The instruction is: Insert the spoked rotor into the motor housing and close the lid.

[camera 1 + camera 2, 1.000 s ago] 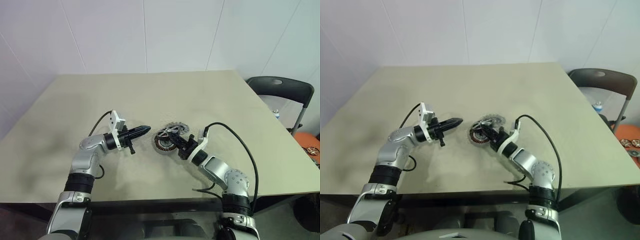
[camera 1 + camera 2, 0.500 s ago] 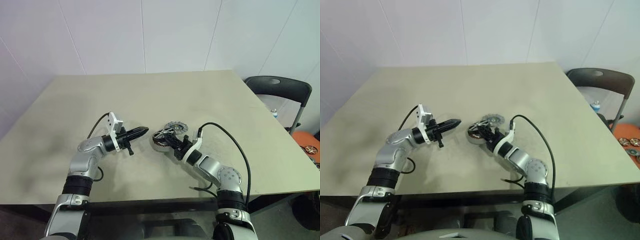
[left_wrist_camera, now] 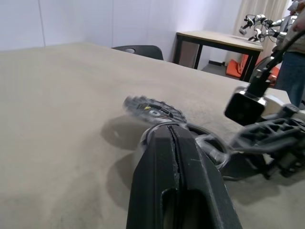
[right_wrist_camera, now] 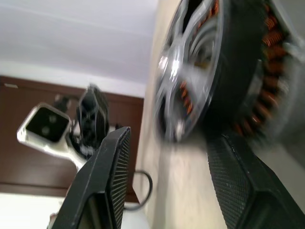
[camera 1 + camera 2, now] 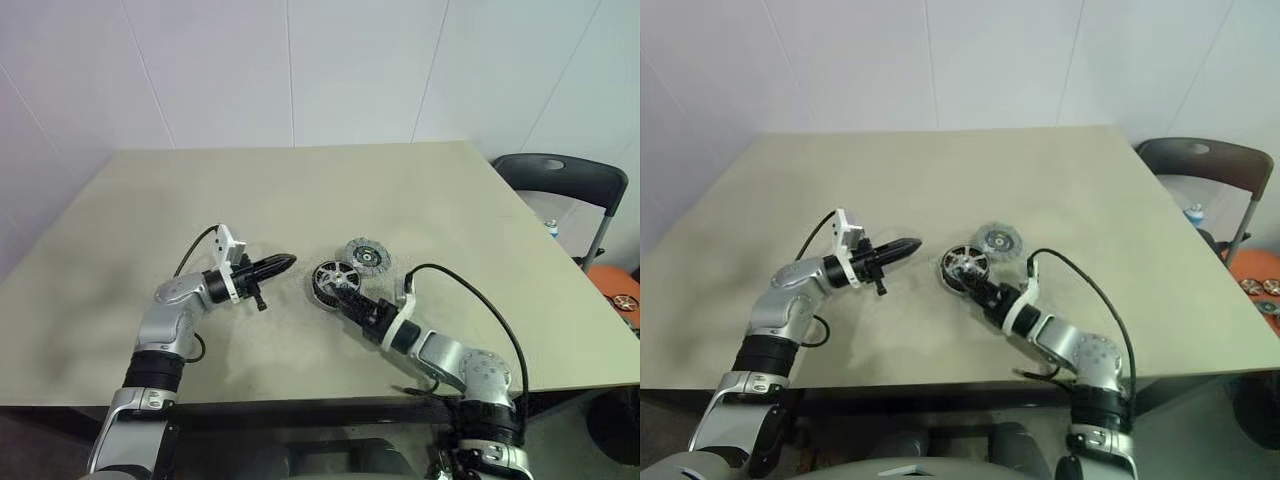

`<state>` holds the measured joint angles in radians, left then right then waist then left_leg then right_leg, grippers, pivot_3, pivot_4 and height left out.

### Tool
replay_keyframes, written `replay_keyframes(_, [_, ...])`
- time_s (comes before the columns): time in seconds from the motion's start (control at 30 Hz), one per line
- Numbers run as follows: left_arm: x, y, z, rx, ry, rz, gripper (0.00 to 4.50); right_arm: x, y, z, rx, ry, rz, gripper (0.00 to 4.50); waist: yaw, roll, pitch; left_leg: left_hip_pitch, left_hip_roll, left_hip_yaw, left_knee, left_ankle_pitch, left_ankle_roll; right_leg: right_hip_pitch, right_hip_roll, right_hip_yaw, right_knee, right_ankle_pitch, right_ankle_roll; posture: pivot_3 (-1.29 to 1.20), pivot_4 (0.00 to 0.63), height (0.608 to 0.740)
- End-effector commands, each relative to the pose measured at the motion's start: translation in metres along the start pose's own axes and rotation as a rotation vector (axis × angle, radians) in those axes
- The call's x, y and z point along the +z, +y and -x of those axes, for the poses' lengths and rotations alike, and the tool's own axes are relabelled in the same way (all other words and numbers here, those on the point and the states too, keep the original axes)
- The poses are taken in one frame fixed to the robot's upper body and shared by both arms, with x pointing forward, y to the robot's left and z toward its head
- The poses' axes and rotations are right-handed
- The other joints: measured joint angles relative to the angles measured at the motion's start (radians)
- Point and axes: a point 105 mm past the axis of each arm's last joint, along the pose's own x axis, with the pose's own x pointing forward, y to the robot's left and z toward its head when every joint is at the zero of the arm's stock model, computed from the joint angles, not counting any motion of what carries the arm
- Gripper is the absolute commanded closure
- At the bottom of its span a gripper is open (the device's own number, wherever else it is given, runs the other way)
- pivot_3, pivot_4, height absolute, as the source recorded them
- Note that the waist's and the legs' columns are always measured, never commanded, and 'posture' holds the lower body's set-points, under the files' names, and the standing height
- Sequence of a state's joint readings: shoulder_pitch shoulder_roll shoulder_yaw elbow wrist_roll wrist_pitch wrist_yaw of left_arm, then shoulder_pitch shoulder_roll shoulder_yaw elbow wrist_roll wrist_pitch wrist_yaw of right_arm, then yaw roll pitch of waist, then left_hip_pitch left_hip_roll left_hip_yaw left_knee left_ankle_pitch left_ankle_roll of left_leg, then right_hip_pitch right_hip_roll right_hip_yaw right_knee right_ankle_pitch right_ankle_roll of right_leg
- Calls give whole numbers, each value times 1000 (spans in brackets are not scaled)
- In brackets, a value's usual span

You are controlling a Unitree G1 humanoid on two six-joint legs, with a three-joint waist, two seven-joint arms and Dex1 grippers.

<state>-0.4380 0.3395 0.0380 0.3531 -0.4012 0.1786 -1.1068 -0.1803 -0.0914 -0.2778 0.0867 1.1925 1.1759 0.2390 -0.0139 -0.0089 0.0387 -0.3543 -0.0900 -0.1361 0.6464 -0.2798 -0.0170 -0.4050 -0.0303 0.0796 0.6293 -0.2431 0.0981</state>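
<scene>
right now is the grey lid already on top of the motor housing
No, the lid lies flat on the table beside the motor housing, apart from it, not on top.

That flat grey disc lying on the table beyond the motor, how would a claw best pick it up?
Probably by its rim. The lid lies flat on the table, so only its thin edge offers a grip: come from above and pinch across the disc. Its far and right sides are open; the motor housing with the spoked rotor sits close on the near left. The open right claw is nearer.
</scene>
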Motion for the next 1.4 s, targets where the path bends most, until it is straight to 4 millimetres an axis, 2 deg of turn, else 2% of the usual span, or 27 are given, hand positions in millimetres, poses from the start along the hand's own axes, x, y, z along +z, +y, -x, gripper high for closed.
replay_keyframes(0.03, [9, -1, -7, -16, -19, -40, 4500, -3, -6, 13, -81, 88, 85, 1941, 1, 0, 0, 0, 0, 0, 0, 0, 0, 0, 0, 0, 0, 0, 0, 0, 0, 740])
replay_keyframes(0.23, [8, -2, -10, -22, -21, -41, 4500, 15, 1, 15, -91, 89, 190, 1941, 1, 0, 0, 0, 0, 0, 2, 0, 0, 1, 0, 0, 0, 0, 0, 0, 0, 740])
replay_keyframes(0.4, [8, 0, -8, -10, -20, -41, 4500, 36, 21, -6, -98, -2, 461, 1941, -4, 0, 0, -1, 0, 0, 1, 0, 0, -1, 0, 0, 0, 0, 0, 0, 0, 740])
replay_keyframes(0.57, [7, 1, -7, -3, -15, -44, 4500, 25, 37, -31, -83, 13, 703, 3612, -4, 0, 0, -1, 1, 0, 1, 0, 0, -1, 0, 0, 0, 0, 0, 0, 0, 740])
replay_keyframes(0.63, [6, 3, -5, 3, -11, -44, 4500, 17, 38, -40, -87, 39, 802, 4292, -4, 0, 0, -1, 1, 0, 1, 0, 0, -1, 0, 0, 0, 0, 0, 0, 0, 740])
replay_keyframes(0.67, [6, 3, -5, 5, -9, -44, 4500, 13, 36, -45, -101, 53, 848, 4482, -4, 0, 0, -1, 1, 0, 1, 0, 0, -1, 0, 0, 0, 0, 0, 0, 0, 740])
replay_keyframes(0.83, [5, 3, -6, 4, -8, -43, 4500, -3, 21, -62, -159, 115, 966, 4482, 0, 0, 0, -1, 0, 0, 1, 0, 0, -1, 0, 0, 0, 0, 0, 0, 0, 740])
replay_keyframes(1.03, [5, 4, -3, 15, -7, -47, 4500, -2, 19, -61, -143, 132, 986, 4482, 2, 0, 0, -1, 0, 0, 1, 0, 0, -1, 0, 0, 0, 0, 0, 0, 0, 740])
replay_keyframes(1.13, [6, 6, -1, 23, -8, -51, 4500, -2, 32, -60, -63, 108, 958, 4482, 2, 0, 0, -1, 0, 0, 1, 0, 0, -1, 0, 0, 0, 0, 0, 0, 0, 740])
replay_keyframes(1.23, [7, 8, -1, 31, -8, -55, 4500, 0, 58, -60, 72, 38, 895, 4482, 1, 0, 0, -1, 0, -1, 1, 0, 0, -1, 0, -1, 0, 0, 0, 0, 0, 740])
replay_keyframes(1.3, [7, 9, -1, 34, -8, -55, 4500, 4, 61, -61, 69, 2, 905, 4482, -1, 0, 0, -1, 0, -1, 0, 0, 0, -1, 1, -1, 0, 0, 0, 0, 0, 740])
replay_keyframes(1.4, [7, 11, -1, 40, -7, -57, 4500, 21, 56, -67, -16, -96, 924, 4482, 0, 0, 0, -1, 0, -1, 0, 0, -1, -1, 1, -1, 0, 0, 0, 0, 0, 740])
